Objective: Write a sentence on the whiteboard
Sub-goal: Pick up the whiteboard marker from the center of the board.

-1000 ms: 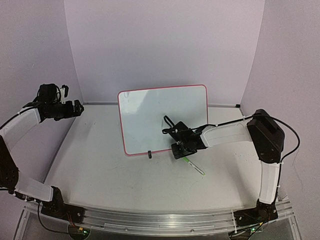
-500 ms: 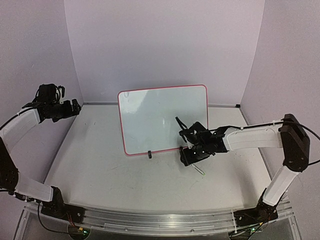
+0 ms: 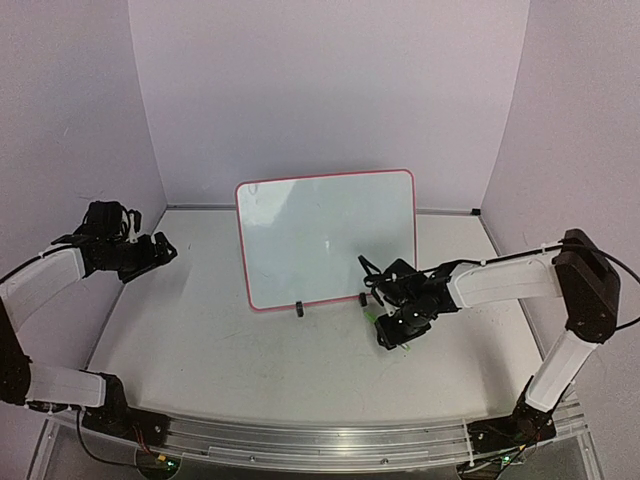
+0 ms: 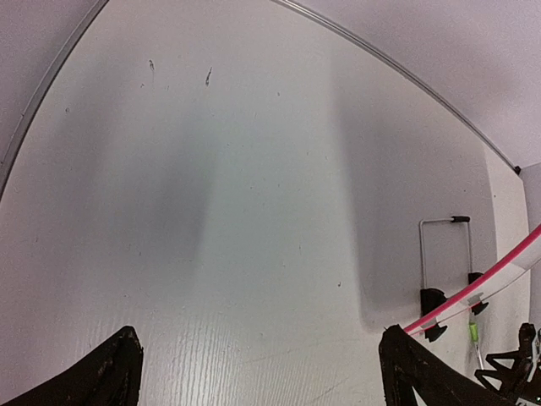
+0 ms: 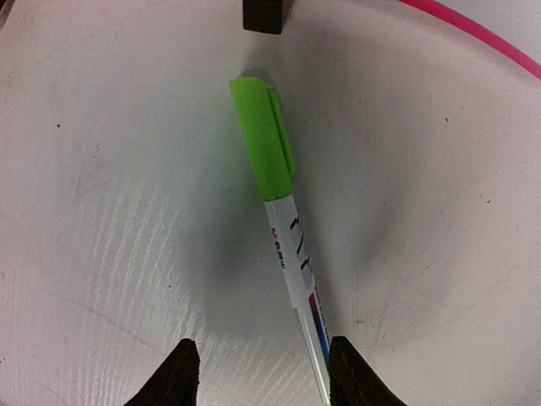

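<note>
Whiteboard (image 3: 328,240) as landmark: propped on edge on black clip feet (image 3: 299,309), toward the back middle of the table (image 3: 200,340). Right gripper (image 5: 264,376) first: fingertips (image 5: 180,376) spread wide, clamped on nothing, straddling the white barrel of a marker (image 5: 292,245) lying flat on the table. Barrel nearer one fingertip than the other; contact impossible to tell. Green cap (image 5: 264,135) aimed at the whiteboard's lower pink-red edge, just short of one clip foot. Seen from above, right gripper low over the table just in front of the whiteboard's lower right corner, wrist and forearm stretching away to the right of it. Left gripper (image 4: 262,385): fingertips likewise wide apart, holding nothing, over bare table well to the left of the whiteboard. In that wrist view, the whiteboard's pink-red frame, clip feet and a sliver of green marker visible at the far right.
</note>
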`<state>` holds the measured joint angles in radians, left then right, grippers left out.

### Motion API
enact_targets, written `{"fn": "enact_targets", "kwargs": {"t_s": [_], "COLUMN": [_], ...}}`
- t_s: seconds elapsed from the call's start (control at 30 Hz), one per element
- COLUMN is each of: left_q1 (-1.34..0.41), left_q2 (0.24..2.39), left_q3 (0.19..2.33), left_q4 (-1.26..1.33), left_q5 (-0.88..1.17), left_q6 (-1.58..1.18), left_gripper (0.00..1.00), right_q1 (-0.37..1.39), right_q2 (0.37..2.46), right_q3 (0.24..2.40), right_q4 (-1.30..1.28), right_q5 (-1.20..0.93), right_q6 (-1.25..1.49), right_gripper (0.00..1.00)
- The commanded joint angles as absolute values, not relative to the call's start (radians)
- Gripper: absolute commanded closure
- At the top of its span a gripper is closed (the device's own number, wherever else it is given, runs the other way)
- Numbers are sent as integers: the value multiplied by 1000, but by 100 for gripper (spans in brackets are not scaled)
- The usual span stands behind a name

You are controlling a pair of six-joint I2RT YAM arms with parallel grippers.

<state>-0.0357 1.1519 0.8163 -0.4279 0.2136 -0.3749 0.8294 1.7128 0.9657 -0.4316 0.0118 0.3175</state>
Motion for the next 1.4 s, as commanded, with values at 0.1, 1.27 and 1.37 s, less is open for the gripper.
{"fn": "enact_targets", "kwargs": {"t_s": [0.1, 1.27, 1.37], "left_q1": [-37, -431, -512], "left_q2": [1123, 977, 1033], "left_q3": [813, 835, 883], "left_q4": [-450, -377, -313], "left_q5": [284, 445, 466], "left_q6": [-376, -701, -735], "left_gripper": [6, 4, 2], "right_q1": [782, 903, 928], "right_q2": [1749, 1443, 1447], "right_q3": [983, 1088, 1158], "right_q4": [-445, -528, -566], "right_q5": [-15, -84, -127], "right_q6": [292, 170, 146], "right_gripper": [57, 100, 100]}}
